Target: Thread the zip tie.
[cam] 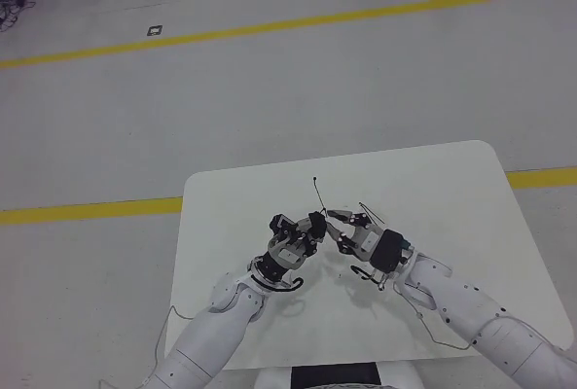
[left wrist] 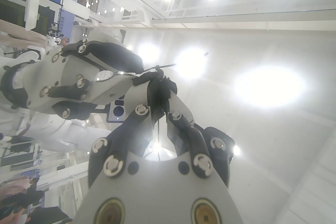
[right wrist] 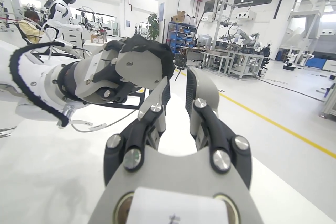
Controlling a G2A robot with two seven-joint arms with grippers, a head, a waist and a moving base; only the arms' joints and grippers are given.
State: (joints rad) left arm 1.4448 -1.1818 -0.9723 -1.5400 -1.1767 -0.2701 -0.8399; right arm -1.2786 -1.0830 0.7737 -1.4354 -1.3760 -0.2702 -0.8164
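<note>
Two stations: my left pincer (left wrist: 158, 80) clamped, my right pincer (right wrist: 178, 76) apart

Left pincer: black-taped fingertips pressed together on the thin black plastic zip tie (left wrist: 168, 66), held above the white rounded-corner table (cam: 444, 185), near its middle. In the top view the tie's free length runs from the grip toward the table's far edge. Right pincer: ribbed grey fingers stand a narrow gap apart, tips just beside the left pincer's. The strap shows at that gap; whether it touches either pad, I cannot tell.
</note>
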